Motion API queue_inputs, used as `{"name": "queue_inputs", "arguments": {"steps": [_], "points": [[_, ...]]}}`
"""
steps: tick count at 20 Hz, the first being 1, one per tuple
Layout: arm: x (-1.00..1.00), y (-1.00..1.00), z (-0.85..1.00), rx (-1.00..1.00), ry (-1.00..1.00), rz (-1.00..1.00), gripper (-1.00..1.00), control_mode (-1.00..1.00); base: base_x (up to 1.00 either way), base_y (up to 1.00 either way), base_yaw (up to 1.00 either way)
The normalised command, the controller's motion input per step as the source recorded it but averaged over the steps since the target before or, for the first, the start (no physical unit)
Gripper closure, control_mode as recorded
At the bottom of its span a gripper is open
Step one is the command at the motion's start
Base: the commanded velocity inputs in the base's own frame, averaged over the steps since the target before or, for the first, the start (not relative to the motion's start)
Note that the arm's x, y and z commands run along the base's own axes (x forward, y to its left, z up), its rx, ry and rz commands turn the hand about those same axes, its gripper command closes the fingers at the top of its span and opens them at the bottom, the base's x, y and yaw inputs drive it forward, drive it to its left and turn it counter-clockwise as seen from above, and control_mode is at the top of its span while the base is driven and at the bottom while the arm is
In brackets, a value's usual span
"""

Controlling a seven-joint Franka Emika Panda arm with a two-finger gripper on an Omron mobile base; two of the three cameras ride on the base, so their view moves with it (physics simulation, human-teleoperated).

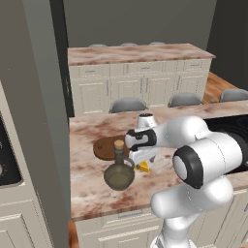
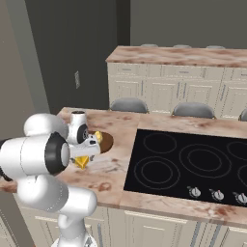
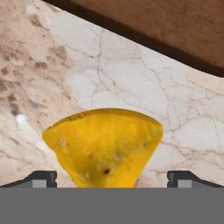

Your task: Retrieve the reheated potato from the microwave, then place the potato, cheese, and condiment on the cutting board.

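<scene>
1. The cheese (image 3: 105, 146) lies flat on the marble worktop (image 1: 92, 193), just near of the cutting board (image 1: 104, 147) and not on it. In the hand view the wedge sits centred between the two finger tips.
2. A small yellow lump on the cutting board in the right base view (image 2: 98, 137) is probably the potato; it is too small to confirm.
3. The condiment (image 1: 119, 173) stands upright on the worktop, just left of the cheese and near of the board.
4. The claw (image 3: 111, 179) is low over the cheese, jaws spread wide to either side, gripping nothing.
5. Judgement: the cheese pick-up is the step in hand. The next move calls for closing on the wedge, lifting, and carrying it the short way to the board.
</scene>
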Motion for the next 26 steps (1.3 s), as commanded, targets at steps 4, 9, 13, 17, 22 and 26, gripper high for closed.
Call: {"name": "queue_inputs", "arguments": {"steps": [4,9,13,17,22,26], "points": [[0.02,0.01,-0.08,0.0,0.0,0.0,-1.0,-1.0,0.0,0.0,0.0],[0.0,0.03,-0.05,0.0,0.0,0.0,-1.0,-1.0,0.0,0.0,0.0],[-0.03,0.12,-0.04,0.03,0.0,0.0,1.0,-1.0,0.0,0.0,0.0],[0.0,0.09,0.0,0.0,0.0,0.0,1.0,-1.0,0.0,0.0,0.0],[0.0,0.01,0.08,0.02,0.02,0.07,1.0,-1.0,0.0,0.0,0.0],[0.11,0.0,0.21,0.01,0.0,0.09,1.0,-1.0,0.0,0.0,0.0]]}}
